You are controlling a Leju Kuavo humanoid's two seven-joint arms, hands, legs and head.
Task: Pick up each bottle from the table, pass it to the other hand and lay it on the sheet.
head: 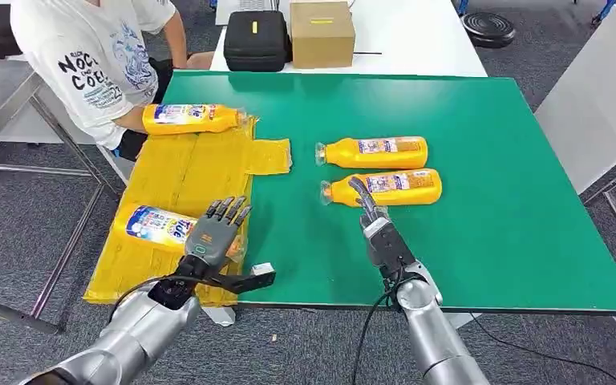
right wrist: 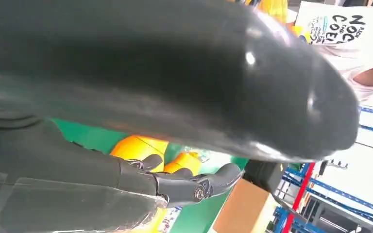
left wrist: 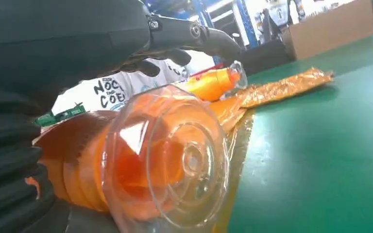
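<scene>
- Left arm [head: 132, 333]: smooth silver metal tube, with a black cable looping along the wrist.
- Left hand [head: 215, 233]: grey smooth back and dark segmented fingers [head: 231, 210].
- Right arm [head: 437, 341]: silver, with a thin black cable hanging beside it.
- Right hand [head: 378, 228]: dark grey casing; small silver screws at the finger hinges [right wrist: 197, 193].

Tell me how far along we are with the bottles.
Two bottles lie on the yellow sheet: the far bottle and the near bottle, under the left hand. The right hand reaches at the front bottle; the rear bottle waits on the green table.
</scene>
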